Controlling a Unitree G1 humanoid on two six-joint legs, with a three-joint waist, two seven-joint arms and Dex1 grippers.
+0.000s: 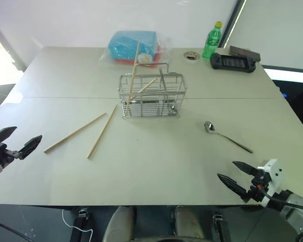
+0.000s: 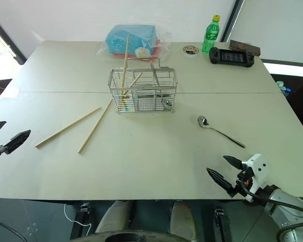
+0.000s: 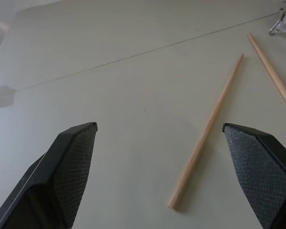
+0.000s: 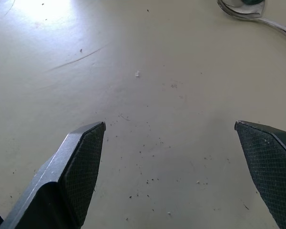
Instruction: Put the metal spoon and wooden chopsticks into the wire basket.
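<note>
Spoon and two chopsticks out on the table, both grippers empty.
We see the basket (image 1: pixel 152 96) mid-table holding two chopsticks (image 1: pixel 134 69); two more (image 1: pixel 88 132) lie toward the left edge, spoon (image 1: pixel 226 135) toward the right. Left gripper (image 1: pixel 19 142) and right gripper (image 1: pixel 237 177) gape wide at the near corners.

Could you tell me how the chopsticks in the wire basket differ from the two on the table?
The basket chopsticks stand tilted, leaning inside the wire basket; the table chopsticks lie flat to its left. The basket pair cross each other; the table pair lie apart, spreading toward the robot. All are pale, plain wood.
</note>
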